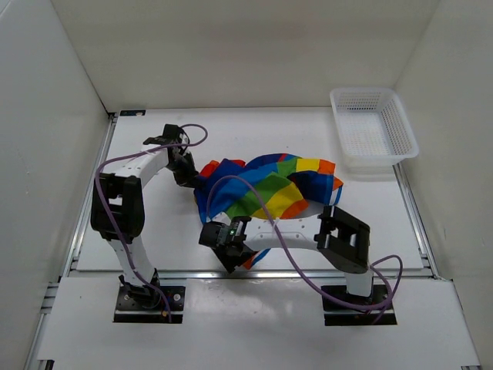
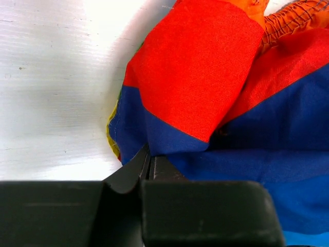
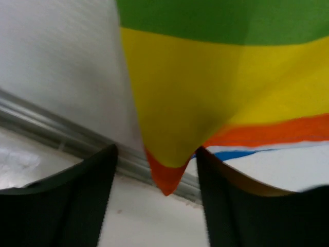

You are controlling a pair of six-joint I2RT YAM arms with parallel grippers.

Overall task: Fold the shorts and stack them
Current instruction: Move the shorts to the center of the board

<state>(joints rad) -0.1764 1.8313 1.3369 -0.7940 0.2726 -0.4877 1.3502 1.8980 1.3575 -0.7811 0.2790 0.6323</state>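
On the white worktop [image 1: 370,212], the rainbow-striped fabric shorts [image 1: 269,185] lie crumpled between your arms. Your left pincer [image 2: 149,163] is clamped on their blue edge. Your right pincer [image 3: 155,154] stands wide, an orange-tipped corner hanging between its jaws. Close well up that corner, then draw both ends apart evenly.

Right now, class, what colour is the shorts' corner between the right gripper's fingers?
The corner is orange-tipped, under yellow; see right wrist view.

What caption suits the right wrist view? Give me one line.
Right gripper open, a yellow, orange-tipped corner of the shorts hanging between its jaws.
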